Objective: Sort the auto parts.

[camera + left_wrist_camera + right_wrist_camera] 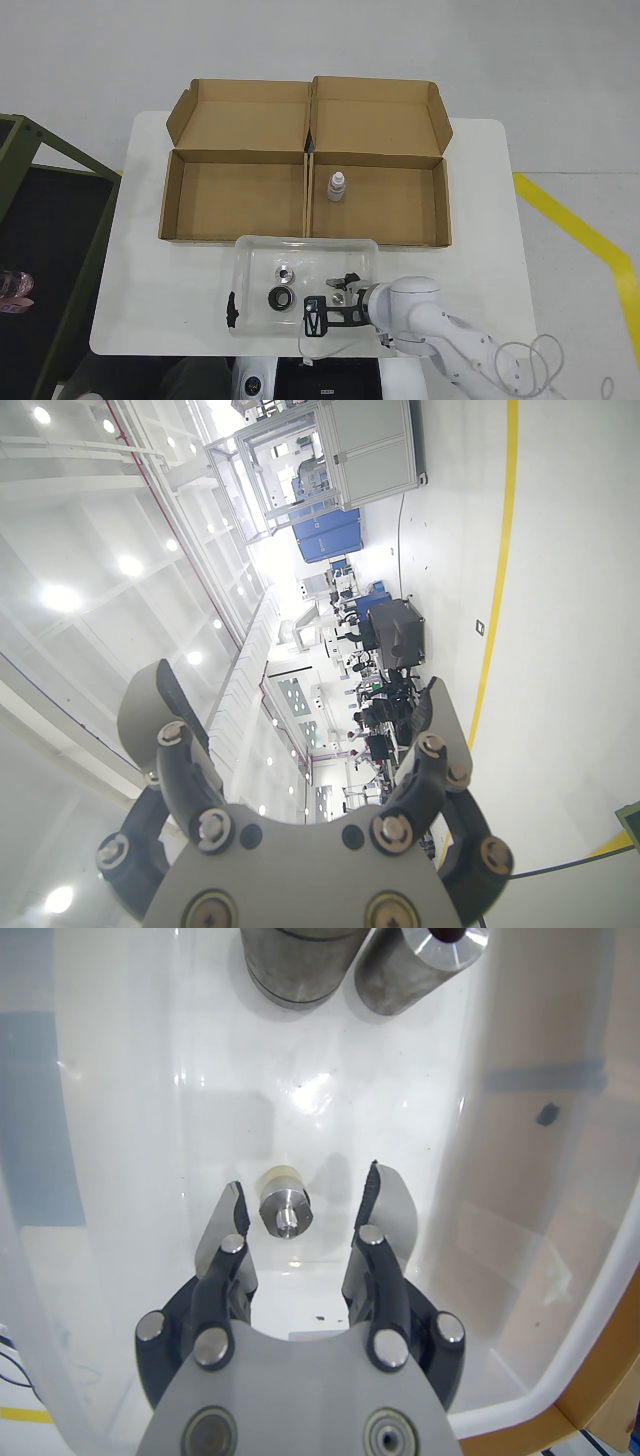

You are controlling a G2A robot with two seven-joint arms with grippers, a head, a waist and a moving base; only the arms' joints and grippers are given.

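Auto parts: three in the clear bin, one in a box.
We see a small steel fitting [285, 1210] with a threaded stud and a cream cap standing upright on the floor of the clear bin [300, 240]. Farther along the bin, a banded grey cylinder [300, 968] and a bevel-edged one [410, 973] sit side by side. A white bottle-shaped part [339, 185] sits in the right-hand cardboard box [441, 205].

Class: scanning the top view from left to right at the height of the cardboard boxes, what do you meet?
Green frame → left cardboard box → white bottle → yellow floor line.
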